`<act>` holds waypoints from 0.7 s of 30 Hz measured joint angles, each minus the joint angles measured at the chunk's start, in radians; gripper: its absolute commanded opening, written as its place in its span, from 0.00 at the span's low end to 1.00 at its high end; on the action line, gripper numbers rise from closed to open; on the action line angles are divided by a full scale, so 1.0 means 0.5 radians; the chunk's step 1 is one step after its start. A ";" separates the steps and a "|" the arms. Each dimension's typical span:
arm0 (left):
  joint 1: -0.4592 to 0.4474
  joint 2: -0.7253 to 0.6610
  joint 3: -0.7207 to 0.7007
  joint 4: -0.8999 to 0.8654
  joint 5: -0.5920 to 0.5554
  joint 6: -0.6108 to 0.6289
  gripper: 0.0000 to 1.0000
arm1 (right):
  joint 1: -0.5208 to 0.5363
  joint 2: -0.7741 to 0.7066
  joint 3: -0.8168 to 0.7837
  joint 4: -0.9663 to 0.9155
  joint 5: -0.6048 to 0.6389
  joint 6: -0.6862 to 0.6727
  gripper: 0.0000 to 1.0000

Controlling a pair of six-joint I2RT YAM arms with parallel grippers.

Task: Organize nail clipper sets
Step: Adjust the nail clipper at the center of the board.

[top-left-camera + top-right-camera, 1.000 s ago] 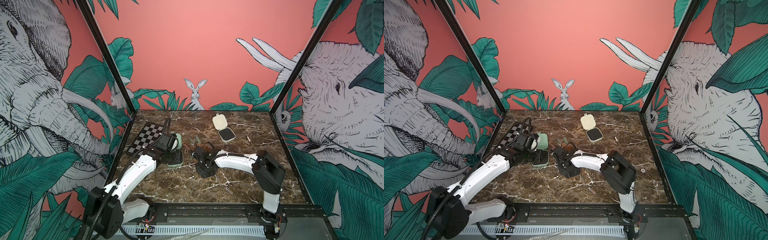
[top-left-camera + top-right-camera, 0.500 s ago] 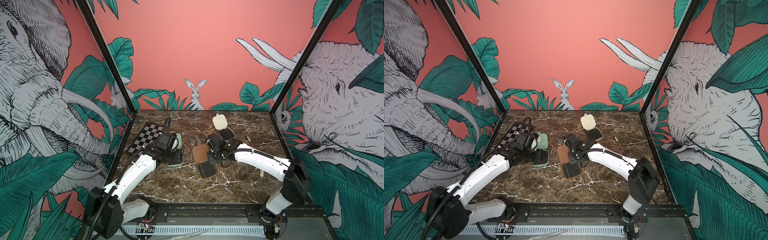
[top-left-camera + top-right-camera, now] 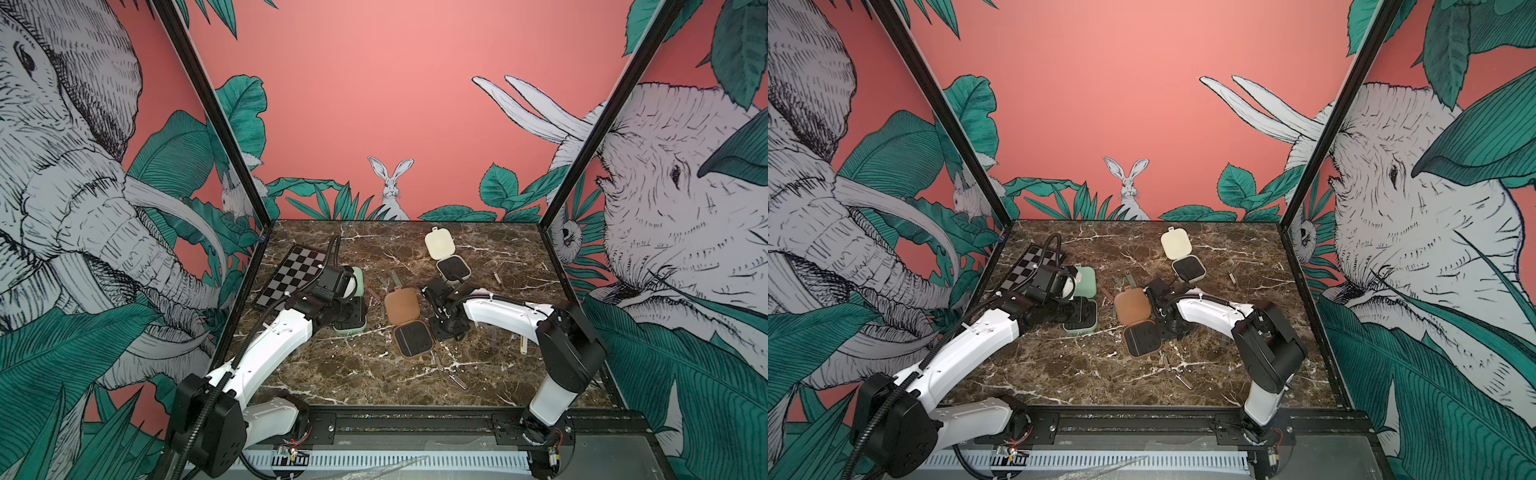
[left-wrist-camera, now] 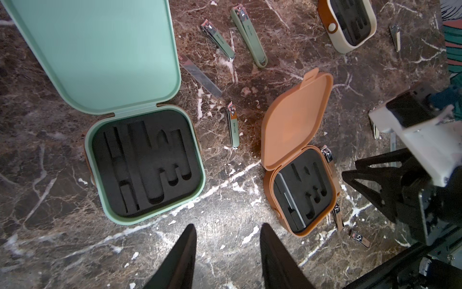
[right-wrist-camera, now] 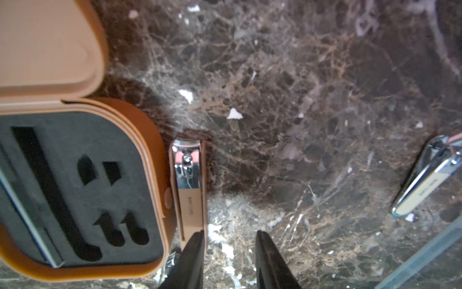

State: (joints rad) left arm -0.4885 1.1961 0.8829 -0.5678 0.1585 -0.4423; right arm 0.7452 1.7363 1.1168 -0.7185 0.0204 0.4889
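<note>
Three cases lie open on the marble. The mint green case point(image 4: 145, 162) has an empty black insert. The brown case point(image 3: 409, 328) point(image 5: 75, 187) holds a grey file in one slot. The cream case point(image 3: 446, 257) lies farther back. Green clippers point(image 4: 217, 38) point(image 4: 233, 127) lie between the green and brown cases. A brown clipper point(image 5: 190, 185) lies against the brown case's side. My left gripper point(image 4: 228, 225) is open over bare marble in front of the green case. My right gripper point(image 5: 230, 232) is open, one finger over the brown clipper's end, nothing between the fingers.
A black-and-grey checkerboard point(image 3: 295, 276) lies at the back left behind the left arm. A cream clipper point(image 5: 425, 175) and other slim tools point(image 3: 523, 345) point(image 3: 459, 380) are scattered right of and in front of the brown case. Printed walls enclose three sides.
The right gripper, low over the brown case a second ago, has shifted to its right side; the case now lies open with its lid flat. The left arm has not moved.
</note>
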 measured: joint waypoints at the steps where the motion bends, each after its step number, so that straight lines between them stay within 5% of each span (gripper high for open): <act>1: 0.000 0.000 0.000 0.000 0.002 -0.001 0.45 | 0.000 0.013 0.000 0.011 -0.008 -0.001 0.36; 21: 0.000 0.000 -0.015 0.027 0.011 -0.005 0.45 | 0.002 0.064 0.042 0.040 -0.070 -0.005 0.34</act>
State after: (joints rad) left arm -0.4885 1.1961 0.8753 -0.5545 0.1642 -0.4450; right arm 0.7460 1.7683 1.1378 -0.6987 -0.0147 0.4862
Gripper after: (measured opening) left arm 0.455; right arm 0.343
